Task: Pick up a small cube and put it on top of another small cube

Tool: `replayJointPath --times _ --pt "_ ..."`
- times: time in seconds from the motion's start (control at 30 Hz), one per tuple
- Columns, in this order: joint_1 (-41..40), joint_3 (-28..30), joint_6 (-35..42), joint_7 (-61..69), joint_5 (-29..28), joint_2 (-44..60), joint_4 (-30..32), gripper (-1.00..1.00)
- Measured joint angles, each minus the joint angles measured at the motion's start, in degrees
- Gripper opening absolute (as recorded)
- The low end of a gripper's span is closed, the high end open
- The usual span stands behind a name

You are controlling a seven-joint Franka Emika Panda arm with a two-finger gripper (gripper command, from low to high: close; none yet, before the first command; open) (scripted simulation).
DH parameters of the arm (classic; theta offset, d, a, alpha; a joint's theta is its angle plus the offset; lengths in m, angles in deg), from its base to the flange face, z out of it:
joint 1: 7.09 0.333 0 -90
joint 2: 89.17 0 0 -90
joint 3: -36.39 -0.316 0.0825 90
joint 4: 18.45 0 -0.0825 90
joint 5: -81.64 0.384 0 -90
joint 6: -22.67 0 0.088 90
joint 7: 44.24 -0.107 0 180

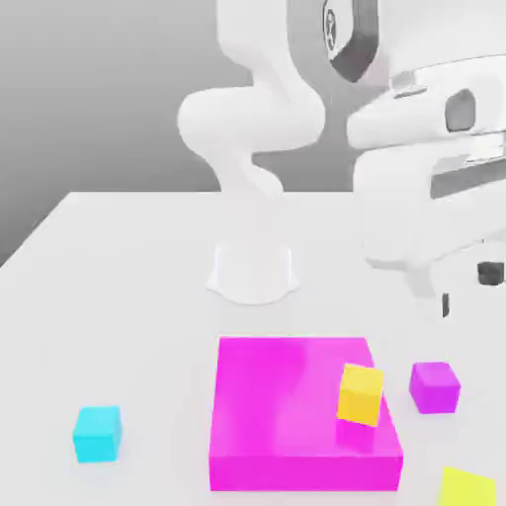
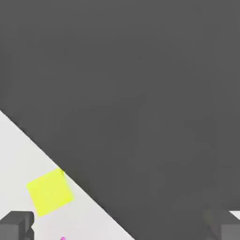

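Lime cube [image 1: 466, 488] was seen at the white table's [image 1: 119, 296] edge, at five o'clock in the exterior view, before a grey backdrop. A magenta slab [image 1: 296, 415] carried an orange-yellow cube [image 1: 361, 395]; a purple cube [image 1: 435, 385] sat at its three o'clock, a cyan cube [image 1: 98, 434] at nine. The gripper [image 2: 120, 227] was held spread, the lime cube beside one finger [image 2: 16, 225].
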Motion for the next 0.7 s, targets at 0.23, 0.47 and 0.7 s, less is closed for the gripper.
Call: replayJointPath --times 0.23,0.47,0.7 --pt "2.3 -2.0 -3.4 6.8 -3.8 14.4 -1.6 0.0" --pt "4.2 -1.9 -11.1 8.6 -7.1 28.5 -3.9 -1.0" --pt "4.3 -1.9 -11.1 8.7 -7.1 28.7 -4.0 -1.0"
